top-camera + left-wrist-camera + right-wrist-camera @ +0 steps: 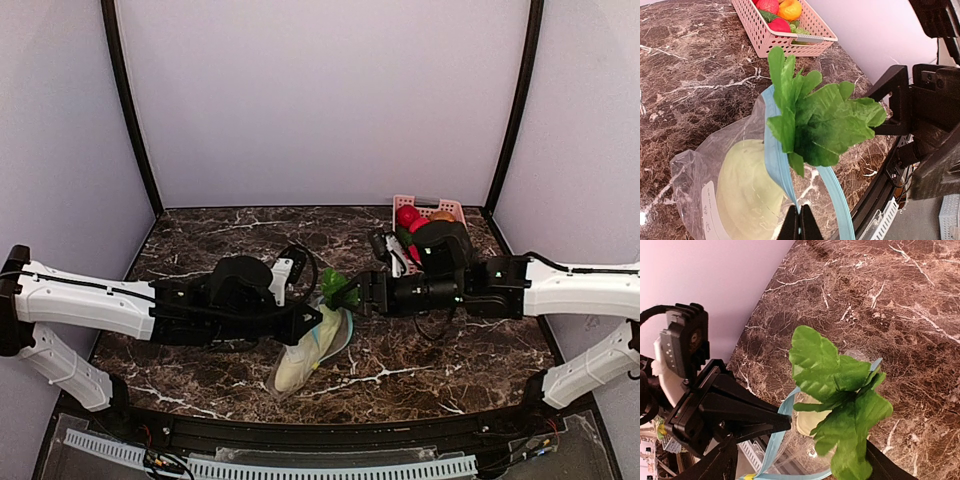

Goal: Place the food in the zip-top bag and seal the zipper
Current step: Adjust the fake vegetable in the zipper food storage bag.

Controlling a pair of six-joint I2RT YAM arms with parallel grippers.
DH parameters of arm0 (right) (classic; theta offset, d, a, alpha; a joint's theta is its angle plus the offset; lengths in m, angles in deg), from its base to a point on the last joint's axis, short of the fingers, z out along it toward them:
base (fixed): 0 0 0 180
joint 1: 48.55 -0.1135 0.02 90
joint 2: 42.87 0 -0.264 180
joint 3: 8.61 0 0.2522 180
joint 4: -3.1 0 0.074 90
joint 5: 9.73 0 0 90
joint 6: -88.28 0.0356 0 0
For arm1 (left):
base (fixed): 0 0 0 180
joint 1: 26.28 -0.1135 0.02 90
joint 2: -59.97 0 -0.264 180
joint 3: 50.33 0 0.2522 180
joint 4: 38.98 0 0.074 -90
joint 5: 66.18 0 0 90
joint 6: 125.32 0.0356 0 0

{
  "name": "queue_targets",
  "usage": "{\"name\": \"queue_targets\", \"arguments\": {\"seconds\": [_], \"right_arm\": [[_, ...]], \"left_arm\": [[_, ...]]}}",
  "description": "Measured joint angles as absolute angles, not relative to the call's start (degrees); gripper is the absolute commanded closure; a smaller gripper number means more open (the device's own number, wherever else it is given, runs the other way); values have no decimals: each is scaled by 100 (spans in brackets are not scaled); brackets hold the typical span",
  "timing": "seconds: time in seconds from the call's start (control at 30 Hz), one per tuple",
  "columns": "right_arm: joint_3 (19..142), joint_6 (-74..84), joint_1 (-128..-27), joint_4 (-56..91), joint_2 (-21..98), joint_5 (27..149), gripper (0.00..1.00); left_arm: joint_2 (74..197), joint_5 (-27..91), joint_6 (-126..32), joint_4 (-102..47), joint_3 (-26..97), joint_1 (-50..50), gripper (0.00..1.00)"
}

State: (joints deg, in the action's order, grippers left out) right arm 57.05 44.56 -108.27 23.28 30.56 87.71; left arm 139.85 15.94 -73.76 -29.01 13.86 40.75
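The left hand (800,226), fully closed, is pinching the zipper (776,160) of the zip-top bag (695,165). The right hand (356,293) is gaping wide around the leafy green vegetable (840,390) at the bag's mouth. The pale gourd (745,190) is lying inside the bag on the table (690,75).

Dark brown, white-veined marble bench (200,235), enclosed by plain lilac walls (320,100). A pink slatted basket (428,200) sits at the far right corner of the bench. Among its contents are a red toy fruit (407,215) and an orange one (790,9).
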Motion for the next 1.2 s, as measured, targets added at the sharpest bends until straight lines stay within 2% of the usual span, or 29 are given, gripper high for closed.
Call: {"name": "queue_targets", "arguments": {"seconds": [0.07, 0.2, 0.33, 0.67, 0.9, 1.2], "right_arm": [[5659, 4425, -10830, 2468, 2839, 8745, 29], [5652, 4344, -10845, 2645, 2739, 8696, 47], [5655, 4277, -10882, 2735, 2914, 8688, 61], [6035, 4102, -10926, 2529, 4153, 8692, 66], [6227, 4030, -10926, 1900, 5008, 8987, 66], [6017, 4036, -10838, 968, 5373, 9748, 63]], "left_arm": [[13985, 1607, -7380, -2923, 1384, 4068, 99], [13985, 1642, -7396, -2954, 1384, 4059, 99], [13985, 1683, -7393, -2965, 1384, 4042, 99], [13989, 1941, -7402, -3164, 1317, 4009, 99], [14066, 2295, -7328, -3371, 1260, 3963, 99], [14146, 2588, -7258, -3424, 1083, 3849, 99]]}}
